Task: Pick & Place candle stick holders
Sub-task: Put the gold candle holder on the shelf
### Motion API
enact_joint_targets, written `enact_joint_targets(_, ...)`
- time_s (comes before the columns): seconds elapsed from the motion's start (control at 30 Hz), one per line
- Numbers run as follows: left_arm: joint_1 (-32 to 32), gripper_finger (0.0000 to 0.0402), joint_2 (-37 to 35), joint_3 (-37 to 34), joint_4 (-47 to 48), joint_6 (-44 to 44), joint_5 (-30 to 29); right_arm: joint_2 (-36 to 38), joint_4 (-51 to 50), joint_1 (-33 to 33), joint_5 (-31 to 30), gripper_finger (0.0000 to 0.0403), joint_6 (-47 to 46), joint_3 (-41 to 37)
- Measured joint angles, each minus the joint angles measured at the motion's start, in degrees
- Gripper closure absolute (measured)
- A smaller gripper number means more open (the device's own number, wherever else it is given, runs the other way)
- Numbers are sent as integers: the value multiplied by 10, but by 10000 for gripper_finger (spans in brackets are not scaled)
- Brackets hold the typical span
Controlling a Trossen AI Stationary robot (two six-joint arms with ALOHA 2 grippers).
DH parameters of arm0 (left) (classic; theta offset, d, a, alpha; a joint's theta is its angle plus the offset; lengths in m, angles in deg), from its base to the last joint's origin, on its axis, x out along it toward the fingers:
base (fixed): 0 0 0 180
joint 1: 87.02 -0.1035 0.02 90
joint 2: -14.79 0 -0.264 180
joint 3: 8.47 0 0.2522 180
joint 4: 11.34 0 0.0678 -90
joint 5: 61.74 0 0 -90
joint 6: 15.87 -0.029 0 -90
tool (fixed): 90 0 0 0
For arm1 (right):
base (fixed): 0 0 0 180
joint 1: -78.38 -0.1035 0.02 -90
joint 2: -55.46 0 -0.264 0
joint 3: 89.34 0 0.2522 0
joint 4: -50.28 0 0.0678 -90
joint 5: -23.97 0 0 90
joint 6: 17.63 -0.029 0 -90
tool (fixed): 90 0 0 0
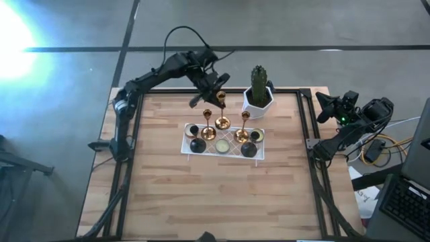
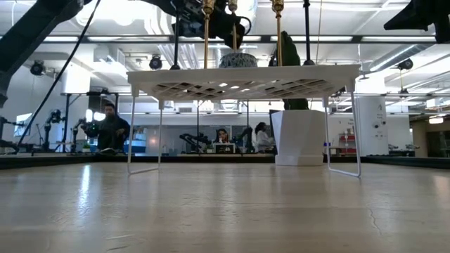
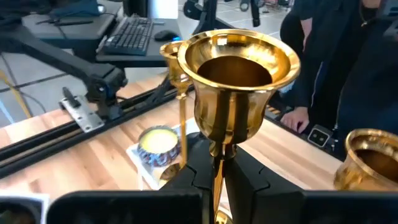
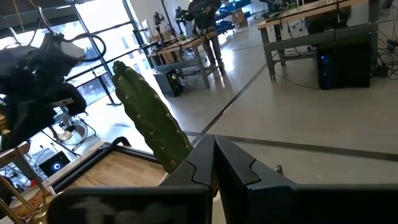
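The white rack (image 1: 225, 150) sits mid-table on thin wire legs, with the cactus pot (image 1: 258, 98) just beyond it at about 1 o'clock. On the rack are two gold holders, one (image 1: 208, 131) toward 10 o'clock and one (image 1: 242, 134) toward 2 o'clock, two black holders (image 1: 197, 144) (image 1: 248, 149) at 8 and 4 o'clock, and a tealight (image 1: 221, 146) at its middle.

The left gripper (image 1: 219, 101) is clamped narrow on the thin stem of a third gold holder (image 3: 235, 81), carried just over the rack's 12 o'clock edge. The right gripper (image 1: 329, 106) waits pinched shut at the table's 3 o'clock edge.

Risks, as I judge them: the polished stem could twist or slide between the pads, since the heavy cup rides above the grip. A low swing could clip the neighbouring gold holders, which look tall and easy to tip on the lattice.

The held holder is shiny brass, with a flared bell cup and a slim stem.
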Motion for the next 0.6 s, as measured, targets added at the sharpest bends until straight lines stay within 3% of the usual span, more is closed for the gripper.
enact_joint_targets(0.6, 31, 382, 0, -12, 14, -31, -3, 0, 0, 0, 0, 394, 0, 0)
